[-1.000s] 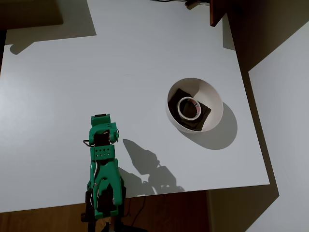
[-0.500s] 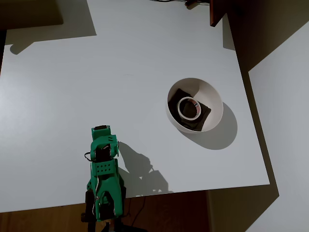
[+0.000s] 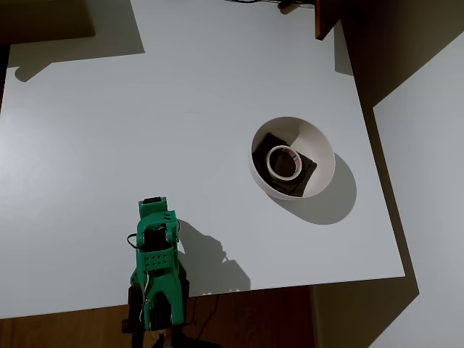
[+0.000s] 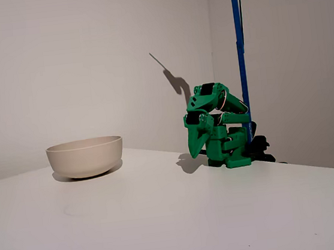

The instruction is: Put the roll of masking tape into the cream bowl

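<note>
Compared with the 2 earlier overhead pictures, the green arm [image 3: 155,268] is sitting further back toward its base at the lower edge of the table [image 3: 145,116]; its front end is lying lower in the picture than before, and its shadow on the table is shorter. The bowl [image 3: 319,145] and the tape [image 3: 283,162] are lying exactly where they were.

The arm is folding tightly over its own base. In the fixed view the upper links are arching up and over, and the fingers [image 4: 194,149] are slanting down at the table, just in front of the base, with the tip hanging close above the surface. They are looking pressed together into 1 point with nothing between them, though the overhead view is hiding them under the wrist, so I cannot tell for certain.

The tape is resting flat inside the bowl, on top of the dark square pieces [image 3: 304,174] at the bottom, with its open centre facing up. The bowl is standing on the right half of the table in the overhead view, well apart from the arm. In the fixed view the bowl [image 4: 86,157] is standing at the left, its rim hiding what is inside.
</note>
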### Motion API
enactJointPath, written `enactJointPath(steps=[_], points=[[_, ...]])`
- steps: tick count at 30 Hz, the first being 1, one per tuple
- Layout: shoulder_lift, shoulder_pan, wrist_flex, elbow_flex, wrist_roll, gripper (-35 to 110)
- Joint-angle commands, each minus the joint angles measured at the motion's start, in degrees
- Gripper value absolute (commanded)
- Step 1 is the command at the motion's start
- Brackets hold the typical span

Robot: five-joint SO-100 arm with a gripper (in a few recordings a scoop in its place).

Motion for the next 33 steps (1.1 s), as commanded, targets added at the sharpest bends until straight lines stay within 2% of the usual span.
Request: enactJointPath(steps=[1, 33], points=[[0.3, -0.8, 2.6, -1.6, 0.9, -8], [0.3, 0.2, 2.7, -1.6, 1.6, -8]])
